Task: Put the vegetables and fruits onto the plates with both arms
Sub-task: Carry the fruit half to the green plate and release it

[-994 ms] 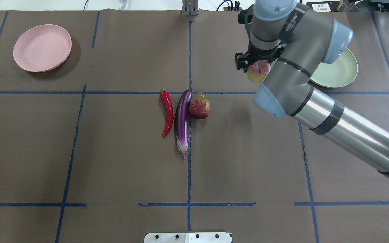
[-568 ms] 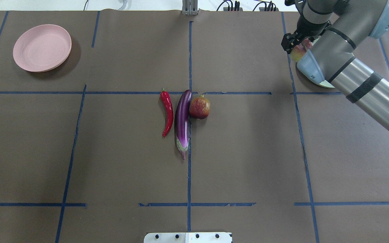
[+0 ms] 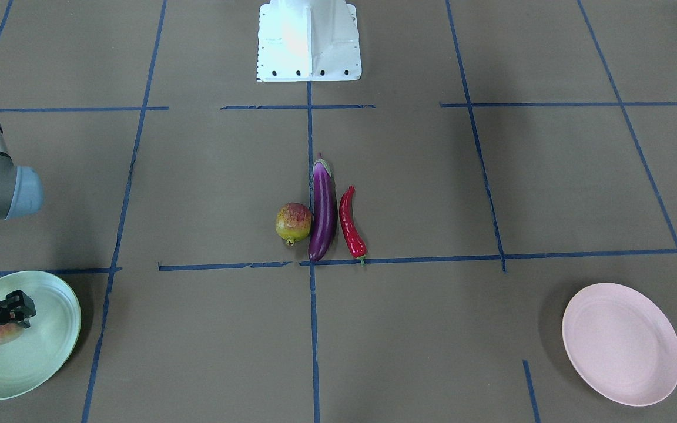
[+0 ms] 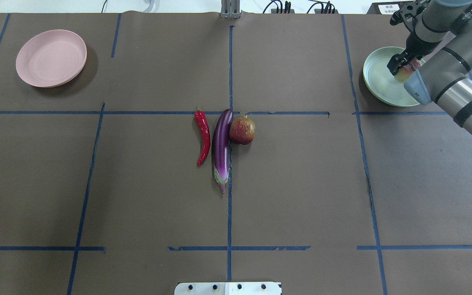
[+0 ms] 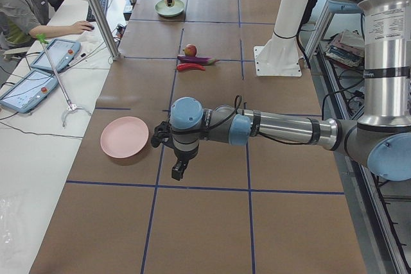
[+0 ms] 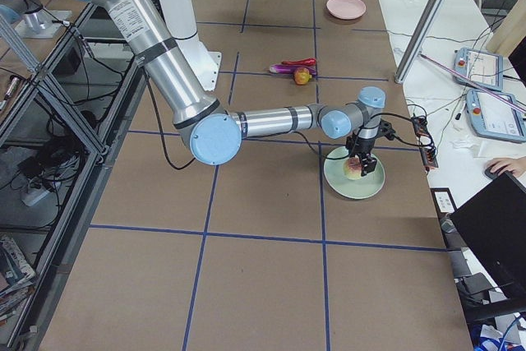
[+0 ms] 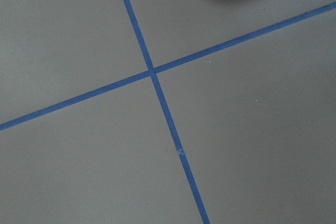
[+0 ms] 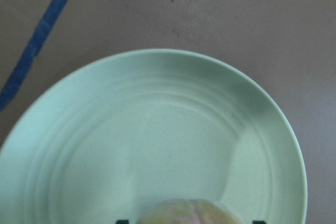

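Note:
My right gripper (image 4: 402, 69) is shut on the pale pink-yellow peach (image 4: 405, 75) and holds it just over the pale green plate (image 4: 377, 84). The right wrist view shows the peach (image 8: 189, 212) at its bottom edge above the plate (image 8: 157, 129). The purple eggplant (image 4: 221, 147), the red chili pepper (image 4: 203, 137) and the pomegranate (image 4: 242, 130) lie side by side at the table's middle. The pink plate (image 4: 51, 58) is bare at the far left. My left gripper (image 5: 176, 171) hangs near the pink plate (image 5: 124, 138) in the exterior left view only; I cannot tell whether it is open.
The white base block (image 4: 228, 288) is at the near edge. Blue tape lines cross the brown table cover. An operator (image 5: 26, 11) sits at a side desk with tablets beyond the table's far edge.
My right arm has swung right with the peach, to over the green plate. The eggplant, chili and pomegranate have not moved.

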`<action>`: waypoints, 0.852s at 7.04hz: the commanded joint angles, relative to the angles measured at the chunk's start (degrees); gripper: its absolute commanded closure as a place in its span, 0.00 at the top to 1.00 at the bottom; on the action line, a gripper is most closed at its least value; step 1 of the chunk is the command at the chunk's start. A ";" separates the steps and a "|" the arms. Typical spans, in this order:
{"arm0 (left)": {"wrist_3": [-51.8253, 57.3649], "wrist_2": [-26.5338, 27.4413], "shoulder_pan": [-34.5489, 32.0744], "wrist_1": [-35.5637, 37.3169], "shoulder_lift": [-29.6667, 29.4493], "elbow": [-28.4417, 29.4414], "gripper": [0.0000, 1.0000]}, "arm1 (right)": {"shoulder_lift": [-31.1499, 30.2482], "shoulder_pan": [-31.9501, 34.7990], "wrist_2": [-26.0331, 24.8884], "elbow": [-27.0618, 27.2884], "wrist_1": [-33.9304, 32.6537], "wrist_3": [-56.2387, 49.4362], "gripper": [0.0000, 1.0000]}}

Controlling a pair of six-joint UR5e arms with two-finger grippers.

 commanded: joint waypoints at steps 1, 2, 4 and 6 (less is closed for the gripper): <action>0.00 0.00 0.14 0.00 0.00 0.09 1.00 | -2.90 -0.44 0.05 1.99 0.03 -0.13 0.64; 0.00 0.00 0.49 0.00 0.00 0.17 1.00 | -2.81 -0.88 0.05 1.99 0.03 0.05 1.00; -3.22 0.09 0.66 -1.75 -1.05 0.35 1.00 | -2.20 -0.71 1.70 4.17 -0.84 0.92 1.00; -17.24 0.26 6.77 -1.94 -5.77 -1.75 1.00 | -2.29 4.09 7.57 4.80 -1.20 0.84 1.00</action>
